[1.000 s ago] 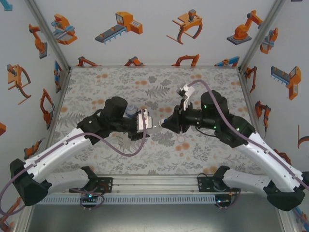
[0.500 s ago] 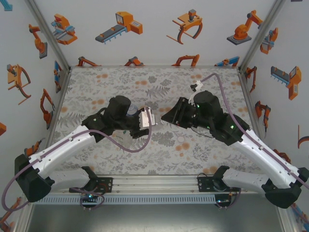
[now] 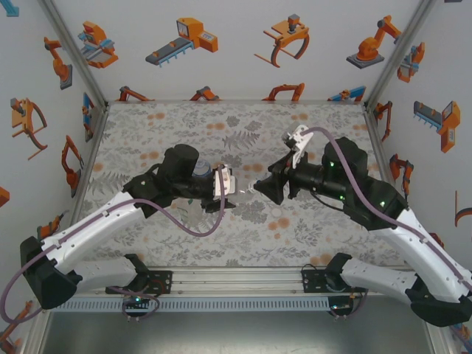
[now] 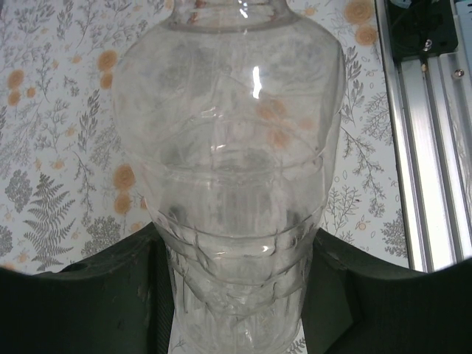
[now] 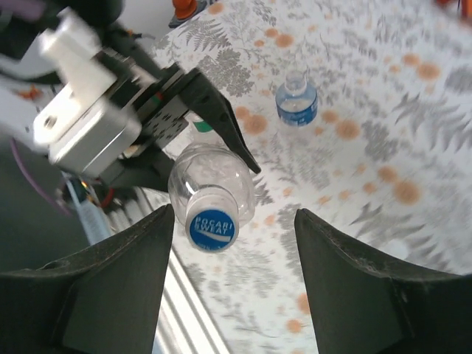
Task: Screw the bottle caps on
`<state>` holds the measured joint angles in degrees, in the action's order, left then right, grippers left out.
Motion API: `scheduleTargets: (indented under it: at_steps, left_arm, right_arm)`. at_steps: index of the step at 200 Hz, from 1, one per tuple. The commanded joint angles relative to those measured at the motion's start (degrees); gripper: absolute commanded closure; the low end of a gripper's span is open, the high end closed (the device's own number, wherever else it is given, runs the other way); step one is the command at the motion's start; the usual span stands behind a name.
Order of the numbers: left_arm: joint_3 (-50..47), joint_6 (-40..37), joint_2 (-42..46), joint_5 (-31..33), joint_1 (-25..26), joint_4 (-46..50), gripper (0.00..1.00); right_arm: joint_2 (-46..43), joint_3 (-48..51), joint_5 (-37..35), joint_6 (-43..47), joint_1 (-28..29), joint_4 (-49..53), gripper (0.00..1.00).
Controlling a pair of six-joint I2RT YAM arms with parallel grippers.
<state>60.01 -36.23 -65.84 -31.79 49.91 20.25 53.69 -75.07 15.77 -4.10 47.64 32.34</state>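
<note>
left gripper (image 4: 234, 295): fingers clamped on clear bottle (image 4: 228, 140), held sideways above the table's middle | right gripper (image 5: 234, 221): fingers spread either side of the blue-topped cap (image 5: 212, 226) on its neck, not touching | blue-label bottle (image 5: 296, 103): upright on table (image 5: 383, 133), near middle

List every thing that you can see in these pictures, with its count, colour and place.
clear bottle: one, see-through, held between the two arms.
cap: one, white with blue printed top, on the clear bottle's neck.
blue-label bottle: one, clear with blue label, upright on the table by the left arm.
table: one, grey floral cloth, orange dots.
left gripper: one, black, jaws shut on the clear bottle.
right gripper: one, black, jaws open either side of the cap, not touching.
</note>
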Motion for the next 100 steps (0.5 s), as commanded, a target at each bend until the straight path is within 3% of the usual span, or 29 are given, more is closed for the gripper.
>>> scheduleTargets:
  at_steps: [1,40,58,100]
  left_arm:
    - [1.8,-0.8,1.8,-3.7,0.2,0.8,1.0]
    - [1.9,-1.5,3.1,-5.8,0.4,4.3,1.0]
    - [1.6,-1.8,4.2,-5.2,0.5,5.5,1.0]
    - [1.0,-2.0,5.5,-5.3,0.5,6.0,1.0]
  right_arm:
    - [-0.5,-2.7,12.3,24.2,-0.3,3.7,0.4]
    - [2.4,-5.8,23.7,39.4,-0.3,10.4,0.4]
    - [3.8,-6.8,24.3,41.8,-0.3,11.6,0.4]
    - [4.5,-5.6,27.4,43.1,-0.2,8.6,0.53]
